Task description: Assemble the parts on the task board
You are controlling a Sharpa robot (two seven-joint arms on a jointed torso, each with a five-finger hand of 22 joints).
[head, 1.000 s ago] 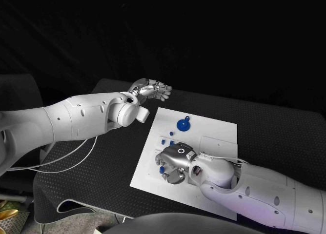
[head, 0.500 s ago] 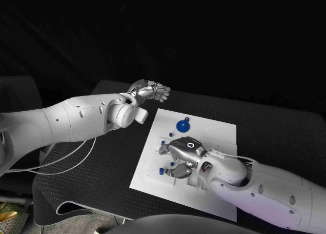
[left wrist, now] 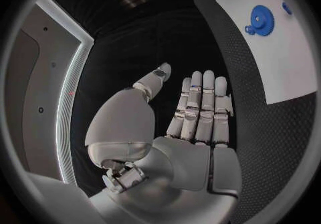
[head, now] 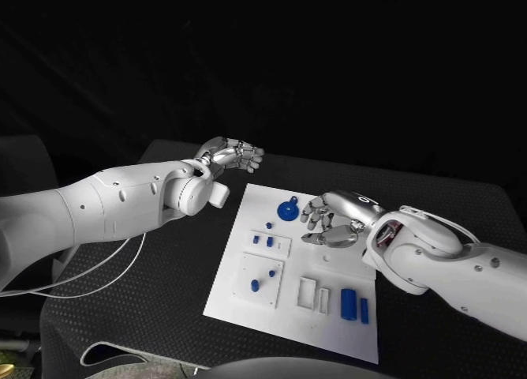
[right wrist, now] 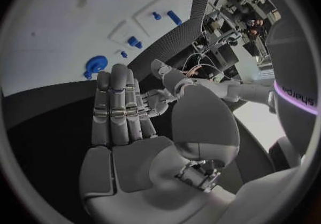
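Observation:
The white task board lies in the middle of the black table. A blue gear sits near its far edge. Small blue pegs stand along the left side, and two blue cylinders lie near the front right. My right hand hovers over the far part of the board just right of the gear, fingers apart, holding nothing. My left hand floats off the board's far left corner, also holding nothing. In the wrist views, the left hand and right hand show flat, bare palms.
Rectangular recesses mark the board's front half. The gear and board lie to the right of my left hand. The right wrist view shows the gear and small blue parts on the board. Black table surrounds the board.
My right hand has risen from the board's near middle and moved to its far side, uncovering the pegs, recesses and cylinders. The left hand has barely moved.

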